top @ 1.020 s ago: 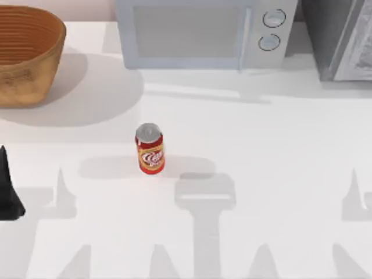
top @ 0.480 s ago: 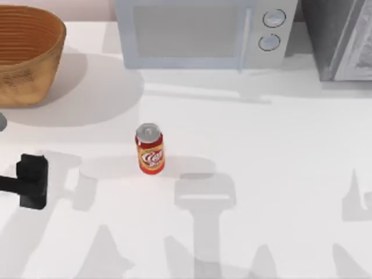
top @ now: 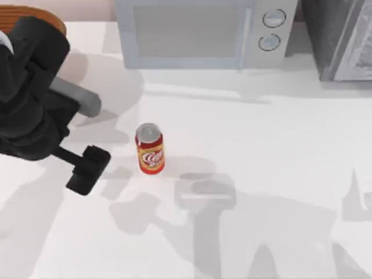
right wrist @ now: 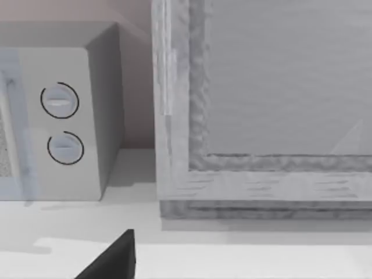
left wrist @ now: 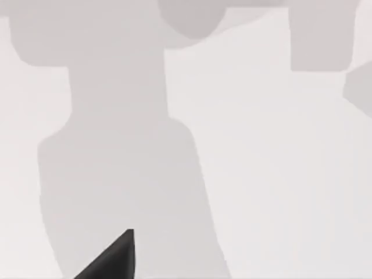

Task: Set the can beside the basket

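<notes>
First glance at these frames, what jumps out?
The left arm's dark bulk looms over the table's far left corner, covering most of the basket, with the left gripper reaching toward the can. The can stands upright and alone near the table's middle, just right of that gripper and not touching it. Along the back edge sits a pale microwave with two round dials.
</notes>
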{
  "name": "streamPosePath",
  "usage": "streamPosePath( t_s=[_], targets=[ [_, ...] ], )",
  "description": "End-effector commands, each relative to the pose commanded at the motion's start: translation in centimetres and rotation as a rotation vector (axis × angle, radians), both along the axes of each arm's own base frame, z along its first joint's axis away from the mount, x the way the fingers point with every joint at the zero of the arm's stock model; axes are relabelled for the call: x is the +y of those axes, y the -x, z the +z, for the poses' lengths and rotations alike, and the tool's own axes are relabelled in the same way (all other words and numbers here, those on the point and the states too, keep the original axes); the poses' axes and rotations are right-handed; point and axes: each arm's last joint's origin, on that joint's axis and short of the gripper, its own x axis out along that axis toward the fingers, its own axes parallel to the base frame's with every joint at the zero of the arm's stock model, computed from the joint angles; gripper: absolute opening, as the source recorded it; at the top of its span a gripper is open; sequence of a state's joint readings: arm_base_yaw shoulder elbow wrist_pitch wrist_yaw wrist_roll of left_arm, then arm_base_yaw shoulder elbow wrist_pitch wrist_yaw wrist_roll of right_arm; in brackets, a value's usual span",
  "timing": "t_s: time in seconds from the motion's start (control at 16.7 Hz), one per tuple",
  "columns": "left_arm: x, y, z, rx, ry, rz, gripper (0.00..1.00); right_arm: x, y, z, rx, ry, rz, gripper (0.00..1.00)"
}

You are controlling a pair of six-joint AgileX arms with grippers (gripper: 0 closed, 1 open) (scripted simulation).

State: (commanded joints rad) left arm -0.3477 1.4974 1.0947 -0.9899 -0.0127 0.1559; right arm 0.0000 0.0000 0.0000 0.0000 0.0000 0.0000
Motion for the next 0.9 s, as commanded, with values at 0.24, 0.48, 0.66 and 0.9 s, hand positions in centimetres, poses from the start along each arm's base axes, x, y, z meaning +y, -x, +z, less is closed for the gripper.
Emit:
streamPosePath(
  t_s=[0.24, 0.48, 0.66, 0.9],
  targets=[
    [-4.7, -5.1, -0.9, 0.172, -0.074, -0.132, 1.00, 0.0, 0.0, 0.0, 0.000, 0.000, 0.000, 1.00],
    [-9.1, -8.8, -1.0, 0.199, -0.089, -0.234, 1.00, 0.0, 0.0, 0.0, 0.000, 0.000, 0.000, 1.00],
    [-11.4, -10.3, -0.7, 0.176, -0.081, -0.284, 1.00, 0.0, 0.0, 0.0, 0.000, 0.000, 0.000, 1.00],
    [-12.3, -10.7, -0.5, 0.161, -0.075, -0.304, 1.00, 0.0, 0.0, 0.0, 0.000, 0.000, 0.000, 1.00]
  ],
)
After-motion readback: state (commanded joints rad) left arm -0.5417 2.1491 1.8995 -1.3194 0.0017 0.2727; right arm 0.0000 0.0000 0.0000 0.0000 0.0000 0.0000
